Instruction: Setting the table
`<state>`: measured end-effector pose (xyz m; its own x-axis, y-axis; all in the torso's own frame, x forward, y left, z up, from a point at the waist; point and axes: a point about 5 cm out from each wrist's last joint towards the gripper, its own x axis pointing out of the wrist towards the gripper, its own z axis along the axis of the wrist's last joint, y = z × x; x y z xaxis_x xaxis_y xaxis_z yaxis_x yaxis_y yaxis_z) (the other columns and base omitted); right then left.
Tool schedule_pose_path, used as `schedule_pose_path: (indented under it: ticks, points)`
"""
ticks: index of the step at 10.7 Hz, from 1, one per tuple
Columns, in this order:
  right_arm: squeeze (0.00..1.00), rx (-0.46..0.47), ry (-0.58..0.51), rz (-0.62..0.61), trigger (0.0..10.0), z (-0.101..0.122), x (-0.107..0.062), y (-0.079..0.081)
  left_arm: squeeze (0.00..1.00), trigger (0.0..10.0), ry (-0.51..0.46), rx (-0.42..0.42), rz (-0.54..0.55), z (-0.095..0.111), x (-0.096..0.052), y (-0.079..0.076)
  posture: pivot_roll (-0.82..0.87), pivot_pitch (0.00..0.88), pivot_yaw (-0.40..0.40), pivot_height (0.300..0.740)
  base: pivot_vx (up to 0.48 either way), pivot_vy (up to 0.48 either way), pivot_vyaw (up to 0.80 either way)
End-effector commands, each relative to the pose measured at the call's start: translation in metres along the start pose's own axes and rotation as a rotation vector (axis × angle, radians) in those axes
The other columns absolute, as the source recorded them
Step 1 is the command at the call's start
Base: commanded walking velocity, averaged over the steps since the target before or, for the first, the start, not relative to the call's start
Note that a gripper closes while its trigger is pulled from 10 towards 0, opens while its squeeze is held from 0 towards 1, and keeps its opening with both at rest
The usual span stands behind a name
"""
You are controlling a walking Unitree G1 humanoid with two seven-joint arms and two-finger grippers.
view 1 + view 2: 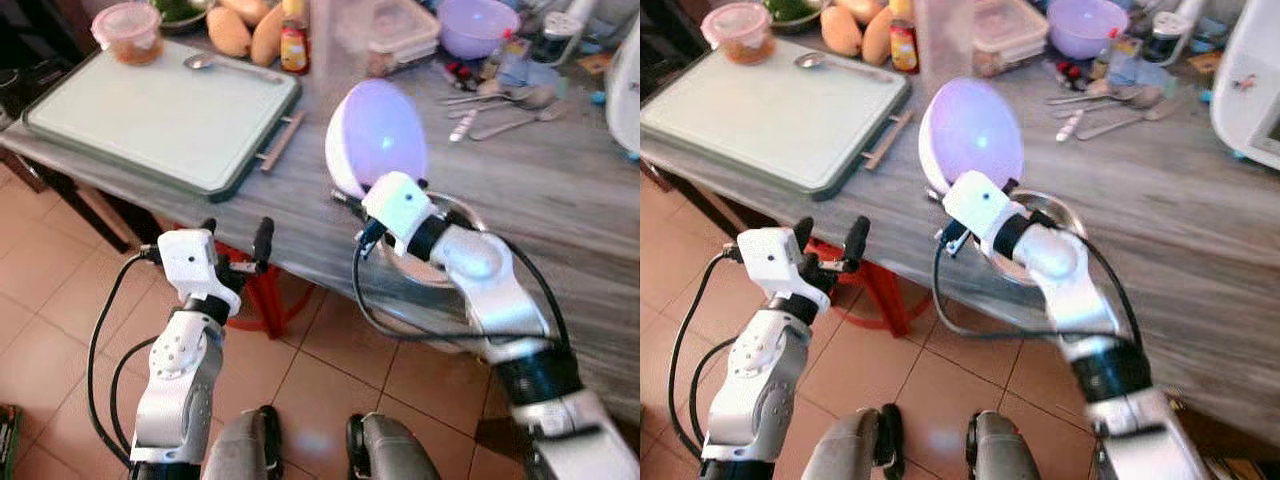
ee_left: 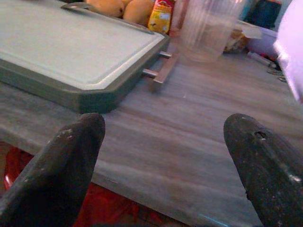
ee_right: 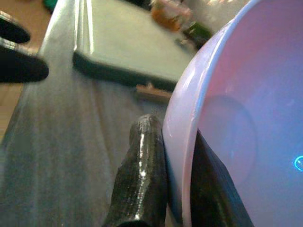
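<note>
My right end effector (image 3: 177,189) pinches the rim of a lilac bowl (image 1: 377,137), one finger on each side of the wall, holding it tipped on edge above the grey surface (image 1: 540,190). My left end effector (image 1: 236,240) hangs open at the surface's near edge, near the green tray (image 1: 150,115).

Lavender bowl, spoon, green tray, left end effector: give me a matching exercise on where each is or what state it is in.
Things:
1. lavender bowl
2. spoon
3. green tray
4. left end effector

States:
A. open, at the table edge
B. lying on the tray
C. flat on the table
D. tilted, rim pinched by the right end effector

Pairs: 1-D, 2-B, 3-C, 4-A
</note>
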<state>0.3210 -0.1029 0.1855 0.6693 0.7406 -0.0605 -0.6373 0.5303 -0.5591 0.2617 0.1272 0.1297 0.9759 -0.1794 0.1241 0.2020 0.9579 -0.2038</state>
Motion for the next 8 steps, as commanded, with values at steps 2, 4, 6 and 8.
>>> schedule_pose_path:
  ticks: [2, 4, 6, 8]
  points:
    - [0.0, -0.033, 0.023, 0.124, 10.0, -0.004, 0.002, 0.002, 0.0, 10.0, 0.011, 0.002, 0.005, -0.002, -0.003, -0.001, -0.04, 0.21, -0.002, 0.74, 0.0, 0.0, 0.0]
    - [0.0, -0.034, 0.028, 0.164, 10.0, -0.007, 0.006, 0.005, 0.0, 10.0, 0.013, -0.001, 0.002, -0.002, -0.003, -0.002, -0.04, 0.212, -0.004, 0.74, 0.0, 0.0, 0.0]
    - [1.0, -0.042, 0.068, 0.217, 10.0, -0.017, 0.002, 0.012, 0.0, 10.0, 0.02, -0.003, -0.001, -0.003, -0.004, -0.003, -0.04, 0.215, -0.002, 0.74, 0.0, 0.0, 0.0]
    - [1.0, -0.069, 0.111, 0.219, 10.0, -0.023, -0.003, 0.011, 0.0, 10.0, 0.028, -0.002, -0.008, -0.004, -0.005, -0.002, -0.04, 0.216, 0.003, 0.74, 0.0, 0.0, 0.0]
